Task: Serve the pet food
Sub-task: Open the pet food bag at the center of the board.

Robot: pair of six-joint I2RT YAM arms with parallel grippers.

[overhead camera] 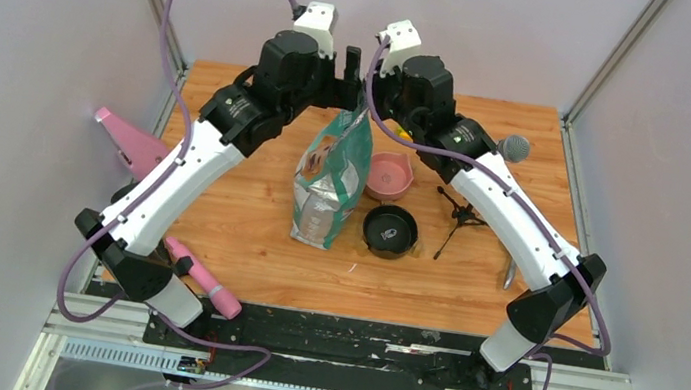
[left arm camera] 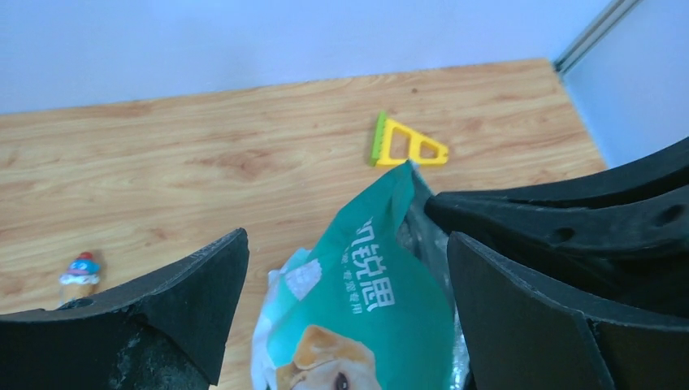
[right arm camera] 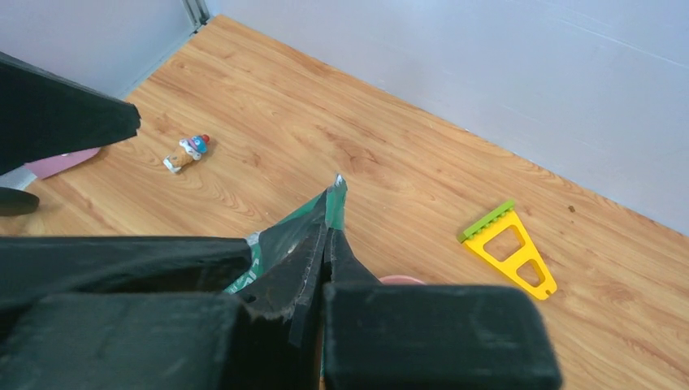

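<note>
The bag of pet food (overhead camera: 332, 178) stands upright in the middle of the wooden surface (overhead camera: 244, 242). It is a teal-green and white pouch with a golden dog printed on its front, and its top is drawn up to a narrow peak at the far end. The pellets themselves are out of sight inside it. The right gripper (right arm camera: 327, 244) has its fingers pressed together on that peak, pinching the bag's upper edge, and a sliver of green film pokes out just above the fingertips. The left gripper (left arm camera: 345, 240) is at the same place from the left side with its fingers spread wide. The bag's top rises between them, with clear space on the left finger's side, and its right finger lies close alongside the right arm's closed fingers. Just right of the bag a pink bowl (overhead camera: 390, 174) sits on the far side and a black bowl (overhead camera: 389, 230) on the near side, close together. Further right lie a small black tripod (overhead camera: 458, 217) and a grey microphone (overhead camera: 513, 148). On the far part of the surface, beyond the bag, a yellow triangular toy with a green edge (left arm camera: 406, 149) lies flat. A small figure with a red cap (right arm camera: 188, 152) lies well to the left of it.
</note>
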